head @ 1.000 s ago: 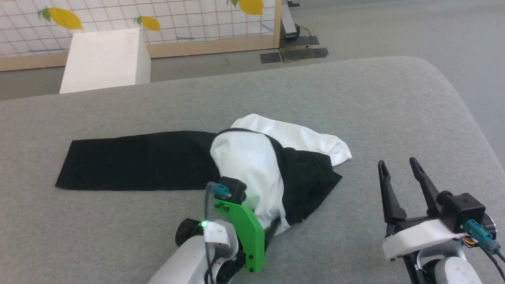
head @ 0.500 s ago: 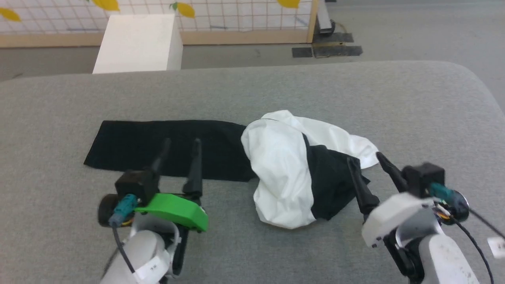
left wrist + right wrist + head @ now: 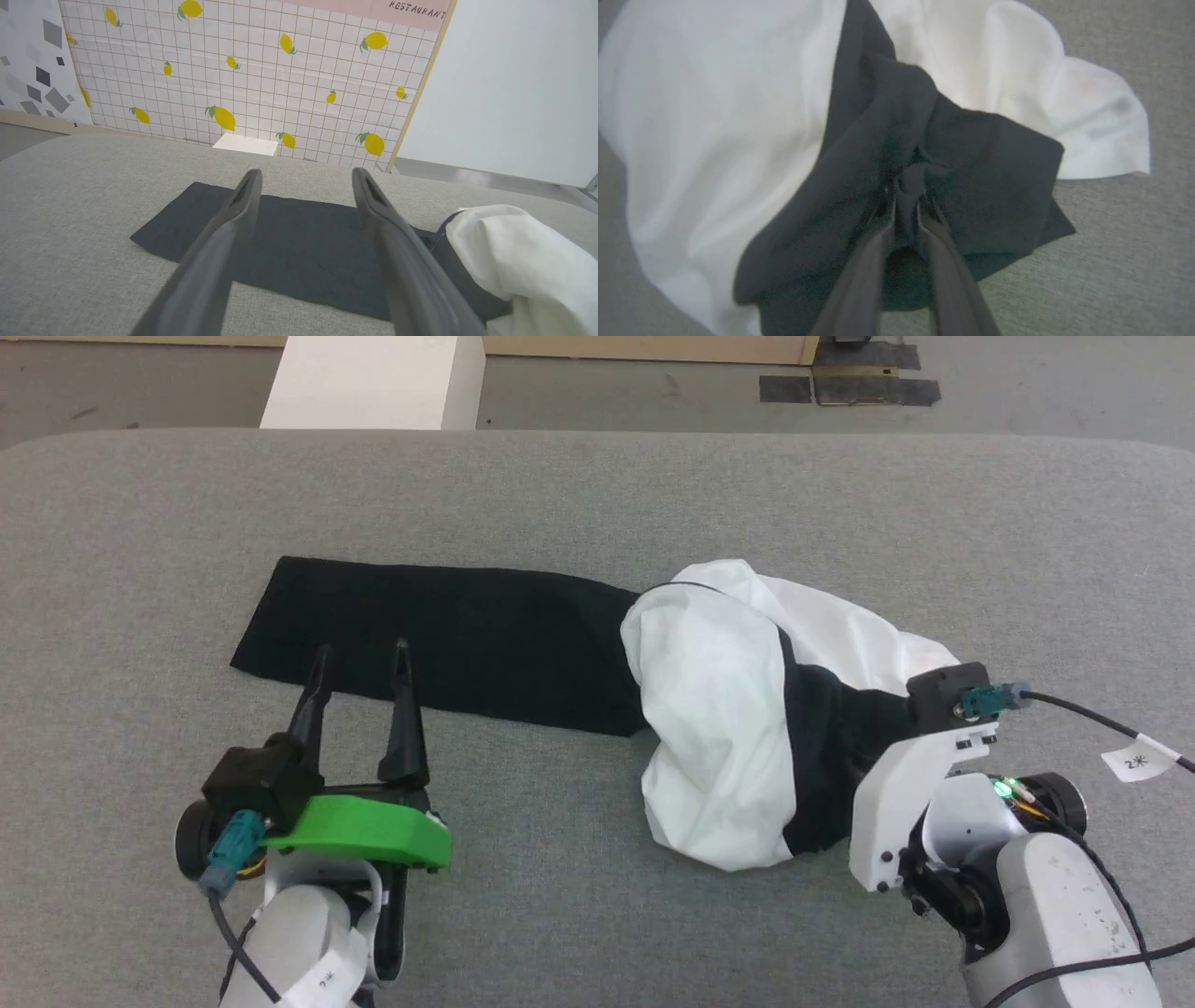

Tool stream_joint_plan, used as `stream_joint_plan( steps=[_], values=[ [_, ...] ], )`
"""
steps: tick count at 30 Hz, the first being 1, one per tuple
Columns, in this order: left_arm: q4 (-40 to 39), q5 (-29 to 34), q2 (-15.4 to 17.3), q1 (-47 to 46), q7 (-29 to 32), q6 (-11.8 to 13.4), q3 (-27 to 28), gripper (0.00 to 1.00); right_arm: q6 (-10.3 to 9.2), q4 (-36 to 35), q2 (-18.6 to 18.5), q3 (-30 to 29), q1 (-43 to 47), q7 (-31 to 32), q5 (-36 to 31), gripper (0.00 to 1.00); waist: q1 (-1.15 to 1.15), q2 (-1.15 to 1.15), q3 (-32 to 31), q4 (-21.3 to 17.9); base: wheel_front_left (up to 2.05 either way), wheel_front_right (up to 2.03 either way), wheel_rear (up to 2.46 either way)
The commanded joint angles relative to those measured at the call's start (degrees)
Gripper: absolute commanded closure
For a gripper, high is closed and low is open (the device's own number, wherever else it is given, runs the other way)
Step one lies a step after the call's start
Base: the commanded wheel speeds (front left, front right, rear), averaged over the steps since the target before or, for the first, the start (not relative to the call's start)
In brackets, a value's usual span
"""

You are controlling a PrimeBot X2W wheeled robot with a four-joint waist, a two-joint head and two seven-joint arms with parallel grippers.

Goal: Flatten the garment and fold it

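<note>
Early stage. Garment (image 3: 719, 728) is bunched on the bench (image 3: 560, 485). One black sleeve (image 3: 448, 635) lies flat; the body is crumpled. Right gripper (image 3: 906, 191) pinches black cloth in the heap. Left gripper (image 3: 362, 658) is spread and empty at the sleeve's near edge. Flattening unfinished, folding not begun.

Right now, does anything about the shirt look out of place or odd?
Yes. The garment is not flat: its white body lies bunched in a heap, while one black sleeve stretches flat toward the left. The right claw is shut on a pinch of black fabric in that heap; the left claw is open.
</note>
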Motion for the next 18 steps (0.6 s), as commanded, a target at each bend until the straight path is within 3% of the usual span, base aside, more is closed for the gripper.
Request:
stream_joint_plan(
  steps=[1,6,11,18],
  values=[
    [0.1,0.7,-0.6,1.1,-0.3,-0.6,0.9,0.0,-0.09,-1.0,-0.1,-0.2,0.4,-0.5,0.2,1.0,0.0,0.62,-0.3,-0.2,0.0,0.0,0.0],
    [1.0,2.4,-1.9,2.4,-0.3,-2.2,3.3,0.0,-0.09,-5.4,-0.1,-5.2,2.1,-8.0,-2.7,1.0,0.0,0.62,-2.3,-1.4,0.0,0.0,0.0],
    [1.6,3.3,-2.7,3.4,-0.3,-3.4,4.8,0.0,-0.09,-10.1,-0.1,-15.5,5.8,-15.7,-7.4,1.0,0.0,0.62,-4.1,-2.8,0.0,0.0,0.0],
    [2.4,4.3,-3.3,4.3,-0.3,-4.9,5.9,0.0,-0.09,-10.2,-0.1,-32.0,12.8,-14.5,-8.3,1.0,0.0,0.62,-5.5,-4.9,0.0,0.0,0.0]
  ],
)
